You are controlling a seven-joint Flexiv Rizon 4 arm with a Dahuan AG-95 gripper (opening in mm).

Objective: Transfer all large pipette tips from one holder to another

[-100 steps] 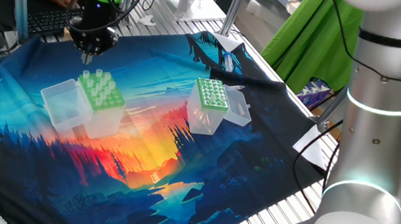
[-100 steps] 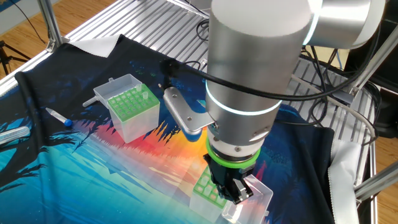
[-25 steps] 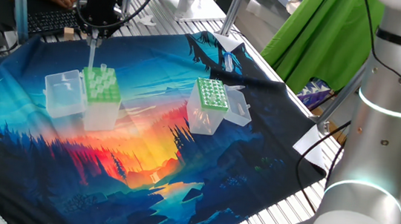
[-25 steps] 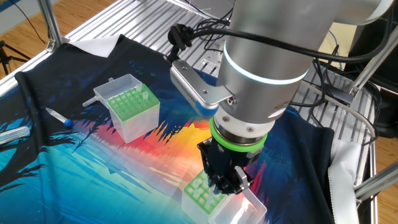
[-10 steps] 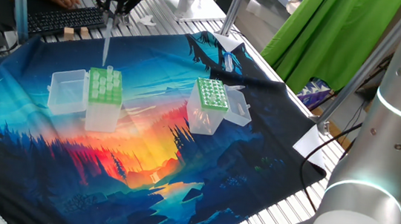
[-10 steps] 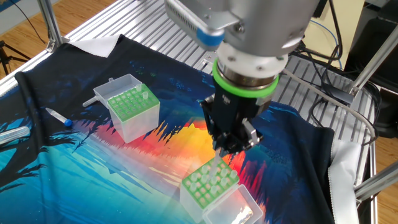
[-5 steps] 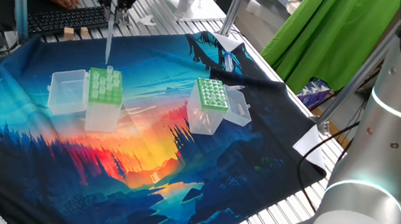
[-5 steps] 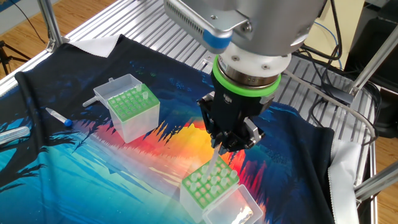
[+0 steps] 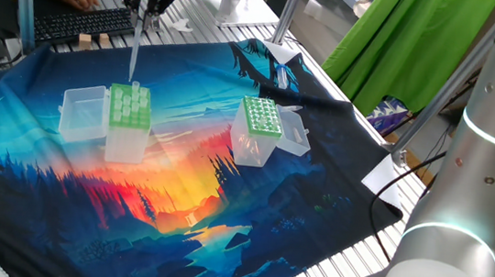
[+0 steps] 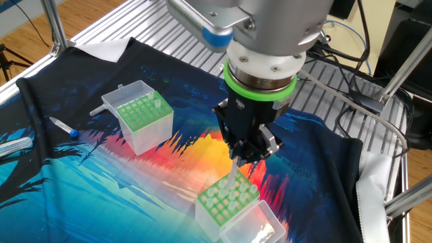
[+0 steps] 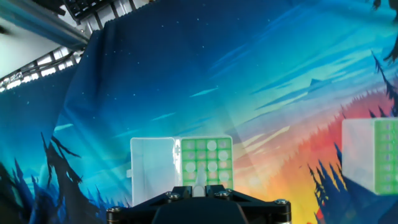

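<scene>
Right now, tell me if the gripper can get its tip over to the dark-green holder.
Probably yes. The gripper holds a pipette tip lifted above the light-green holder, and only open cloth lies between it and the dark-green holder, whose lid is open.

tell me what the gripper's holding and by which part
The gripper holds one large pipette tip by its upper, wider end; the tip hangs straight down, its narrow end just above the light-green holder.
</scene>
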